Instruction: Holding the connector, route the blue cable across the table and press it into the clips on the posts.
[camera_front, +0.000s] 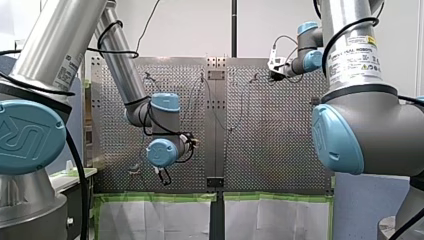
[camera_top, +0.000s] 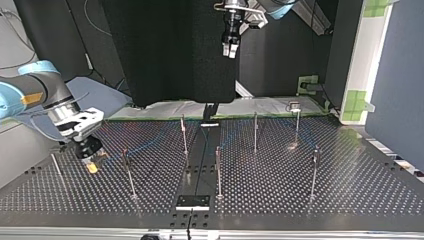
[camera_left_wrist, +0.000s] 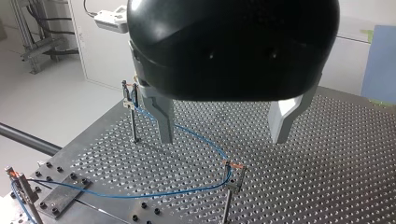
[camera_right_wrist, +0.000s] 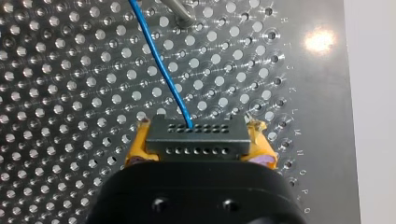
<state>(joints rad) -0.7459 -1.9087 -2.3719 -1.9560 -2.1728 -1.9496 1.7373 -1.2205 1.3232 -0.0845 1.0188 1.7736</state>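
Connector (camera_right_wrist: 195, 139) is clamped between my right jaws, its blue cable (camera_right_wrist: 159, 60) running ahead over the bench (camera_right_wrist: 70, 70); my left jaws stand open.

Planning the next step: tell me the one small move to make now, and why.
Probably carry the connector, clamped in my right gripper, to the post beside it and press the blue cable into its clip; my left gripper hangs open, high, holding nothing.

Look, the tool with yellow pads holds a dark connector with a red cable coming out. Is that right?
No, the thin cable is blue, not red. The right wrist view shows it leaving the dark grey rectangular connector, which my right tool holds between yellow pads.
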